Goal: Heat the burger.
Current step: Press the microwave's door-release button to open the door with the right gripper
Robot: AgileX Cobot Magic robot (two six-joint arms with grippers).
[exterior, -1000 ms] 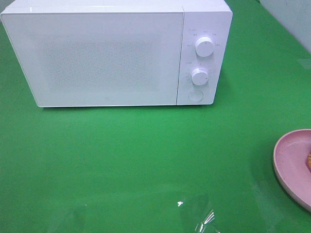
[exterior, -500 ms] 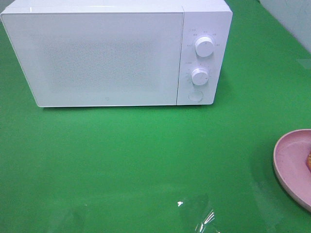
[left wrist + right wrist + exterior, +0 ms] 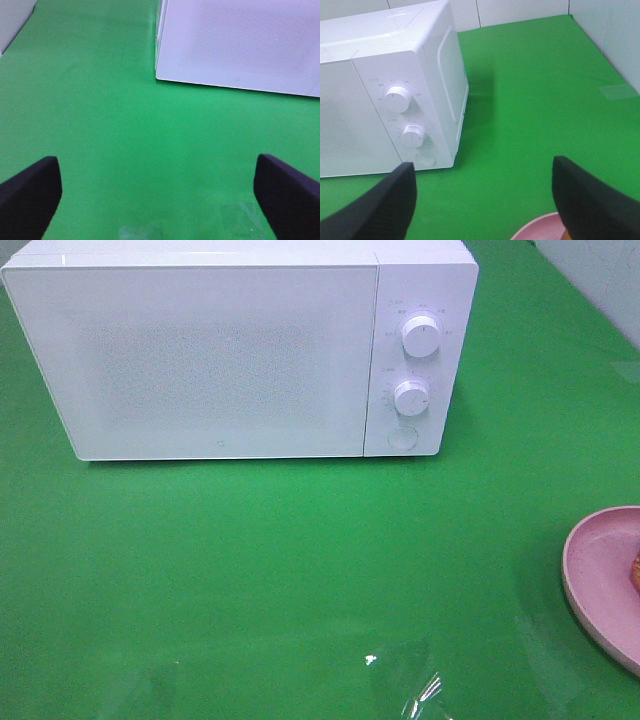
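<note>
Only a brown-orange sliver of the burger [image 3: 636, 571] shows, at the right edge of the high view, on a round pink plate [image 3: 598, 580]. The right wrist view catches the plate's rim [image 3: 540, 231] with a small orange bit of the burger [image 3: 564, 234] beside one finger. My right gripper [image 3: 485, 200] hangs open above the plate, nothing between its dark fingers. My left gripper [image 3: 160, 200] is open wide over bare green cloth in front of the microwave. Neither gripper appears in the high view.
A white microwave [image 3: 200, 360] stands at the back with its door shut, two knobs [image 3: 421, 336] and a round button [image 3: 402, 438] on its right panel. It also shows as the microwave [image 3: 240, 45] and microwave [image 3: 385, 100]. Green cloth [image 3: 300, 560] covers the table.
</note>
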